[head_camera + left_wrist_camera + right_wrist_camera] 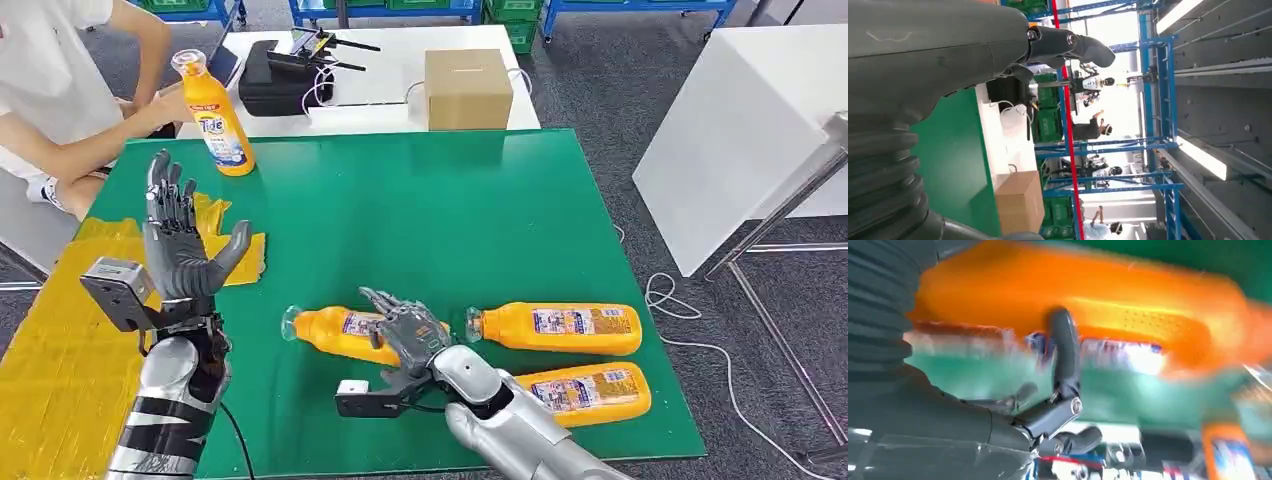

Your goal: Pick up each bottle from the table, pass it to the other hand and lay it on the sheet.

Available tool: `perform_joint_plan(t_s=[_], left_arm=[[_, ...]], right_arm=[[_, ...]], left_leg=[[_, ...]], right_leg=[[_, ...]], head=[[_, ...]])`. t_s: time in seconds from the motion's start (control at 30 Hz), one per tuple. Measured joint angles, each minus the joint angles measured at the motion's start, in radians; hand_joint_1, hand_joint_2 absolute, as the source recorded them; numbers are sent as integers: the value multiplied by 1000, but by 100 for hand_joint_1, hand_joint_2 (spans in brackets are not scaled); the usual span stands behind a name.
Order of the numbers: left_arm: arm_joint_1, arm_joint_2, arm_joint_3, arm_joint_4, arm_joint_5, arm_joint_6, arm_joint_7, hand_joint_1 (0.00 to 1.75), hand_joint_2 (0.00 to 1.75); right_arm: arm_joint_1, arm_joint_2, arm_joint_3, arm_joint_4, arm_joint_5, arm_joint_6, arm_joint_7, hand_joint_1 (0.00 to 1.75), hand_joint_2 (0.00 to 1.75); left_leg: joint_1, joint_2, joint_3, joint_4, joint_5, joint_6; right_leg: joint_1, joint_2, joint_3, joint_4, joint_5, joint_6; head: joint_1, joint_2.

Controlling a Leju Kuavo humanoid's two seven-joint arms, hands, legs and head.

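Note:
Three orange bottles lie on the green table (pixel 420 210). The left one (pixel 330 333) lies under my right hand (pixel 405 328), whose spread fingers reach over its body. In the right wrist view a dark finger (pixel 1064 355) lies against this blurred orange bottle (pixel 1088 295), with the thumb off it. The other two bottles (pixel 560 328) (pixel 590 390) lie to the right of that hand. A fourth bottle (pixel 215 115) stands upright at the far left. My left hand (pixel 180 240) is raised, open and empty, over the yellow sheet (pixel 50 350).
A person sits at the far left, one hand (pixel 165 105) near the upright bottle. Behind the green table are a cardboard box (pixel 468 88) and black devices (pixel 285 70) on a white table. A white block (pixel 740 130) stands to the right.

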Motion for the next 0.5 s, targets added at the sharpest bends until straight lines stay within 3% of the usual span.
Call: perform_joint_plan(t_s=[0.5], left_arm=[[7,-3,2,-6,-2,-1,1,0,175]], right_arm=[[1,-10,-6,27,13,14,2,0,175]], left_leg=[[0,0,-4,0,0,1]], right_leg=[[0,0,-4,0,0,0]], head=[[0,0]])
